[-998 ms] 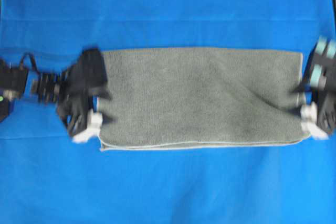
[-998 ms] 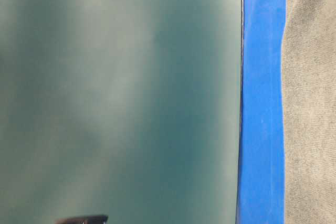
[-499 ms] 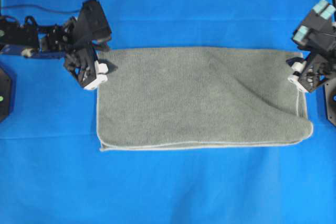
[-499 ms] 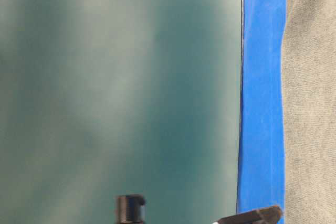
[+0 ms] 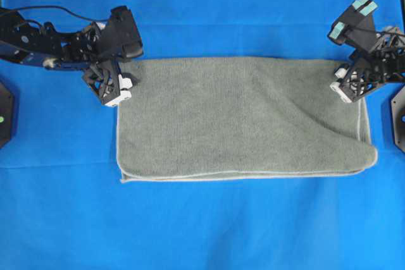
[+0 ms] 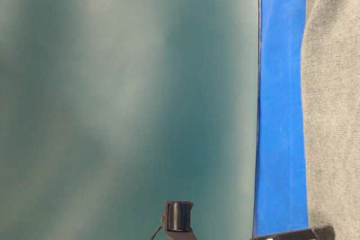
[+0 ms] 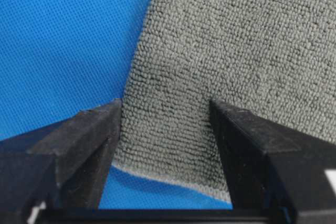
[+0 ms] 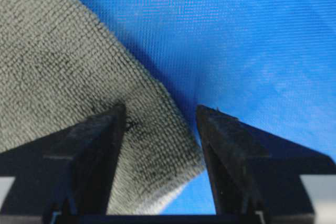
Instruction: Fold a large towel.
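the towel (image 5: pixel 243 118) is lying folded into a long band across the middle of the blue sheet (image 5: pixel 202 232), a pale stitched edge running along its 6 o'clock side, the corner at 4 o'clock rounded and bulging out. the left gripper (image 5: pixel 118 93) is sitting at the towel's 10 o'clock corner, the right gripper (image 5: pixel 342 86) at its 2 o'clock corner. from overhead it is hard to tell how either pair of jaws is standing.

the wrist views are settling that. the left gripper (image 7: pixel 165 114) is standing apart, its two dark fingers (image 7: pixel 84 145) straddling a strip of the towel (image 7: pixel 231 51) with the cloth's edge just beyond. the right gripper (image 8: pixel 160 114) is likewise spread, a towel (image 8: pixel 63 98) corner lying between its fingers (image 8: pixel 231 156), nothing clamped.

the table-level view is showing mostly a blurred grey-green wall (image 6: pixel 124 94), a band of blue sheet (image 6: pixel 281 111), and the towel's (image 6: pixel 334 111) nap at 3 o'clock.
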Robot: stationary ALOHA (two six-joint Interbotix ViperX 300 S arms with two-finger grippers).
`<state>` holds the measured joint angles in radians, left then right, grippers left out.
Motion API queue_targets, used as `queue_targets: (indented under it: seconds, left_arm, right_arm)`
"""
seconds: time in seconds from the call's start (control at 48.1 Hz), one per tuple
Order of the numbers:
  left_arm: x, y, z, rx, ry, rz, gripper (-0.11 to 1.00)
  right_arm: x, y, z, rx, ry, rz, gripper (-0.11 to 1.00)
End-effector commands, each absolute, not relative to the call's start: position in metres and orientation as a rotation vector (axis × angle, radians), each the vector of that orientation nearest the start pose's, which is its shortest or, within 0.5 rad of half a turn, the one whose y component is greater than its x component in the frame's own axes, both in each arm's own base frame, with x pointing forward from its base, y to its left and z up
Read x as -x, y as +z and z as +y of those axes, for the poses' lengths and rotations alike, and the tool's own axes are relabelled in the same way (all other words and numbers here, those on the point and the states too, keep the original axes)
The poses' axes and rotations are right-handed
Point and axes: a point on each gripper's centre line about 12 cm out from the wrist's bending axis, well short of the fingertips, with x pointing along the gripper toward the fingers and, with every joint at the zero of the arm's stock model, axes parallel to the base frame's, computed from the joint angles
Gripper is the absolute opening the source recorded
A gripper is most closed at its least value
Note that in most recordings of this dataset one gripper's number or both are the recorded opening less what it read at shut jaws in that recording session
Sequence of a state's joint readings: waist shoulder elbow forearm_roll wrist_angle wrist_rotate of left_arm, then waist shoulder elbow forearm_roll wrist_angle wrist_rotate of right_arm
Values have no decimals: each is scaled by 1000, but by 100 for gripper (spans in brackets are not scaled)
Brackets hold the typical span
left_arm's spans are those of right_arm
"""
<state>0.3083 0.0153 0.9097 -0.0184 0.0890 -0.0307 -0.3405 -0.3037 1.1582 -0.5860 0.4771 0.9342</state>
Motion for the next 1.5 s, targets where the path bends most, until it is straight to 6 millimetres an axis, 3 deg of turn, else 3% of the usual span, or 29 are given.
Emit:
queue_targets:
  seconds: [0.0,0.125,0.312,0.374,0.478,0.582,0.915,1.081,1.206,1.289,1.476]
  left_arm:
    - [-295,85,96,203,310,1000,64]
    - [-294,84,96,198,307,1007,53]
    - [-289,81,94,214,307,1059,14]
    - [-288,80,94,224,309,1084,5]
    - [-286,84,93,235,308,1129,4]
    - [-287,101,92,238,301,1152,4]
    - [-274,207,82,217,281,1070,4]
    - [-262,252,75,200,274,976,4]
    - [-254,274,71,185,270,897,4]
    - [-254,277,67,182,259,879,4]
    - [-272,287,35,210,175,790,4]
  right_arm:
    - [-181,93,-100,-414,-776,1151,58]
    - [-182,87,-102,-421,-779,1172,51]
    - [-181,88,-102,-423,-778,1165,6]
    - [-180,90,-101,-426,-779,1155,4]
    - [-181,99,-102,-433,-786,1117,4]
    - [-183,120,-101,-455,-800,1043,4]
    - [-179,230,-81,-430,-789,804,4]
    - [-175,269,-64,-451,-704,689,4]
    - [-174,280,-60,-456,-671,649,4]
    - [-176,282,-60,-446,-669,640,4]
    - [-181,293,-77,-414,-720,560,4]
